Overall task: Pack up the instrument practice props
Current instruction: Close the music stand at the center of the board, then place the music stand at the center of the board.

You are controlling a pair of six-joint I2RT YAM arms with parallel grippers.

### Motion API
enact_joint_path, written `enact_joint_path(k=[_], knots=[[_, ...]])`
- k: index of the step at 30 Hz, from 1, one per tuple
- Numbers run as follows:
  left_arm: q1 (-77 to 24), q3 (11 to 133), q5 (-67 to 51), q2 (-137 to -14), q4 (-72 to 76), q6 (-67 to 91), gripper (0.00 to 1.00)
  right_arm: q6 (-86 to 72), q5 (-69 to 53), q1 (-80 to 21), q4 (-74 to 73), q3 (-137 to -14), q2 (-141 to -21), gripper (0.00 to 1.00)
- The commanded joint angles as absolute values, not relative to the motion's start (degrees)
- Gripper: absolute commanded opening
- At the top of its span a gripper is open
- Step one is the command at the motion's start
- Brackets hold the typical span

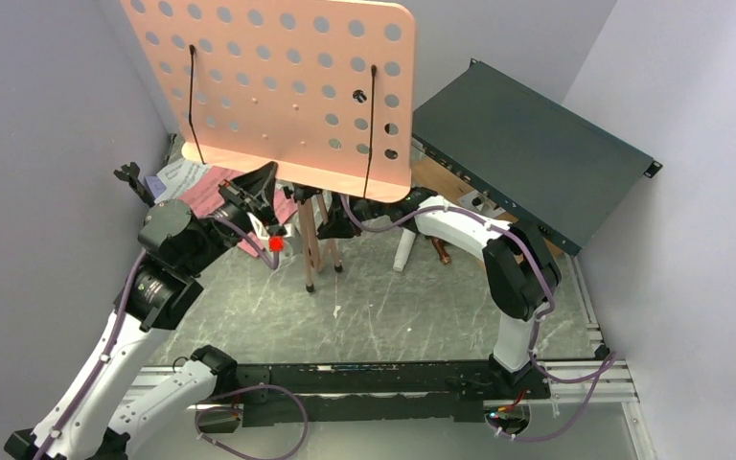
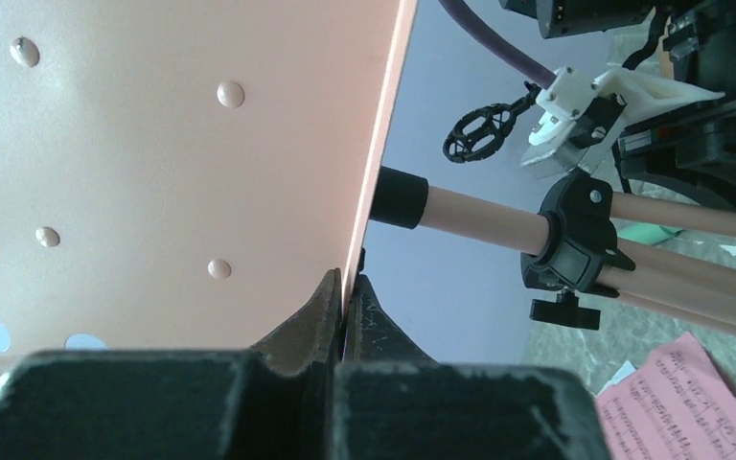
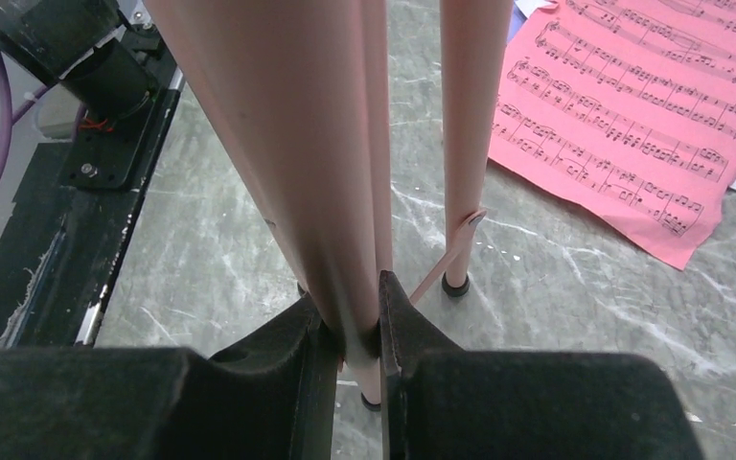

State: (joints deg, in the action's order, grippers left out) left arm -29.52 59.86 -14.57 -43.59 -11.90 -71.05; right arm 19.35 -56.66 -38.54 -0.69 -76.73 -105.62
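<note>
Left wrist view first: the left claw [image 2: 345,292] is squeezed right down on the edge of the perforated plate [image 2: 153,163], with nothing but that thin pink sheet between its jaws. The plate runs up and off to the claw's left. The stand's tubes and black clamp collar sit off to its right, past a gap.

Right wrist cam: the right claw [image 3: 350,321] is clamped on one pink tripod tube [image 3: 278,144], which rises straight up out of the jaws. They're only a little apart, just the tube's width. Another leg stands just beyond it, foot on the table [image 3: 556,287]. A red sheet-music page [image 3: 632,115] lies flat on the table, up and to the right of that claw and well clear of it.

So both arms have the music stand [image 1: 287,96] and its plate is still open, but the tripod legs are drawn in close together. My read is we're at the "collapse the stand" step, nowhere near packing. I'd guess the next move is tipping or folding the plate down while the right claw steadies the tripod. Go slowly, because a pinch on a sheet edge could slip or twist the whole thing over.

Containers: the only box-like thing I can spot is the dark green box [image 1: 537,153], beyond the right claw toward the back corner. Its top looks closed, so I can't tell what's inside, and nothing sits on it.
</note>
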Motion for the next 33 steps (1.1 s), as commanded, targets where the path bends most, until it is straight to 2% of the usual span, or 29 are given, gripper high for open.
enact_joint_path(k=[1,8,15,22,33], knots=[[-30.1,65.9,-8.9,-46.4,-12.7,-56.6,0.0,11.6,-63.1,-39.5,-9.1,-80.1,-105.7,0.0],[-30.1,73.5,-8.2,-48.8,-16.1,-49.1,0.0,6.1,-65.5,-39.3,-13.9,-86.7,-102.4,0.0],[-30.1,76.7,-6.4,-51.3,-18.4,-45.7,0.0,-5.8,-70.7,-37.9,-6.0,-85.0,-100.1,0.0],[-30.1,76.2,-3.0,-54.0,-21.0,-42.8,0.0,-15.0,-73.0,-37.3,1.6,-82.6,-101.3,0.0],[-29.5,68.0,2.0,-57.8,-18.2,-41.6,0.0,-17.0,-70.0,-36.6,1.1,-82.0,-106.4,0.0]])
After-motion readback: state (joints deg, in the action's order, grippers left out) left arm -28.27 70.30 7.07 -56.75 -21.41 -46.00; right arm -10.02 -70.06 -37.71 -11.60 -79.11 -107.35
